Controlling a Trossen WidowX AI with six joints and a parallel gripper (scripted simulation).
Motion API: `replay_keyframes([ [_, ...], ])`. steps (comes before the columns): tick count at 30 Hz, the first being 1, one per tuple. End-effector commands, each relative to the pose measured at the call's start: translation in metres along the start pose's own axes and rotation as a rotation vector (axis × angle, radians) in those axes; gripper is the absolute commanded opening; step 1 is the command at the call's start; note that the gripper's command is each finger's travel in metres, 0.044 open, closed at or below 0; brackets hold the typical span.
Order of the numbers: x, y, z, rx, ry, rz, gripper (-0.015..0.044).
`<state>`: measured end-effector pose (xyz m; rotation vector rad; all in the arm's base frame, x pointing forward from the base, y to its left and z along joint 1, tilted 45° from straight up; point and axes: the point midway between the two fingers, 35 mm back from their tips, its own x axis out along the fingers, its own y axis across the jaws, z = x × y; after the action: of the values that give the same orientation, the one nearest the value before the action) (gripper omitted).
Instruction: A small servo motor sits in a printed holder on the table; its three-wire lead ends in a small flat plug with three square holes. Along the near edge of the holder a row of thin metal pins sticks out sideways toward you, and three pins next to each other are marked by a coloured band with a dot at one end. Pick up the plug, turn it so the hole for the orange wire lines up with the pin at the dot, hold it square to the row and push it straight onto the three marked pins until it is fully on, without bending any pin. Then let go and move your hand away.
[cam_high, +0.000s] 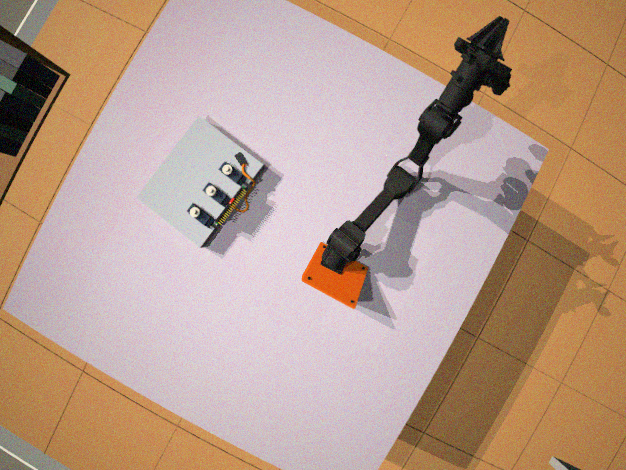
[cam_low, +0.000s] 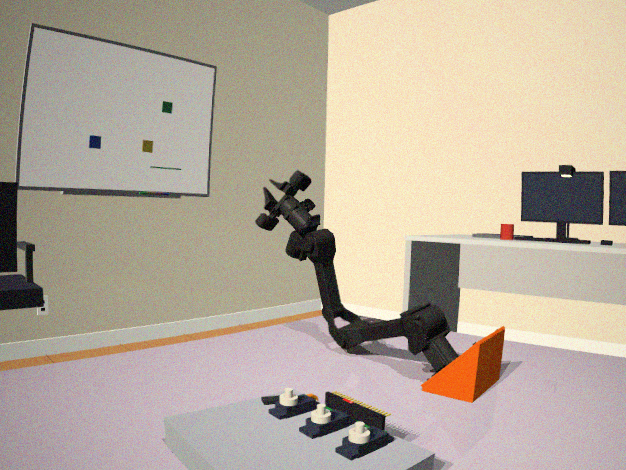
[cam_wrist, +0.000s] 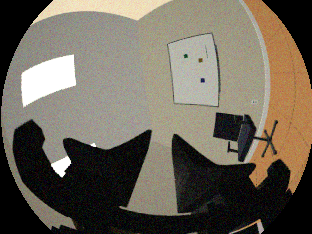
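The grey holder (cam_high: 174, 169) (cam_low: 227, 435) carries three dark servos with white hubs. The dark plug (cam_high: 240, 158) (cam_low: 269, 399) lies on the holder's top beside the end servo (cam_high: 231, 172) (cam_low: 290, 403), its orange lead (cam_high: 247, 176) looping over the pin-side edge. The yellow pin row (cam_high: 232, 207) (cam_low: 366, 404) runs along that edge, with a red mark (cam_high: 231, 200) (cam_low: 347, 400) beside it. The dot and the plug's holes are too small to tell. My gripper (cam_high: 503, 20) (cam_low: 267, 184) (cam_wrist: 162, 135) is open with a narrow, empty gap, raised high and far from the holder, pointing away from it.
The arm's orange base wedge (cam_high: 333, 283) (cam_low: 462, 374) stands on the pale table top (cam_high: 227, 323) (cam_low: 101, 404), off the pin side of the holder. A whiteboard (cam_low: 116, 111) (cam_wrist: 195, 75) and a chair (cam_wrist: 230, 127) show in the background, and a desk (cam_low: 535, 273) stands behind the arm.
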<state>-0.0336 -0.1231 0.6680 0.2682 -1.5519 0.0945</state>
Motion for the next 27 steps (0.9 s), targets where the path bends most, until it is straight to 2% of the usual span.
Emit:
replay_keyframes([
  [1, -0.003, 0.023, -0.009, -0.009, 0.028, 0.052, 0.0115],
  [27, -0.036, 0.117, -0.082, -0.082, 0.243, 0.267, 0.0115],
])
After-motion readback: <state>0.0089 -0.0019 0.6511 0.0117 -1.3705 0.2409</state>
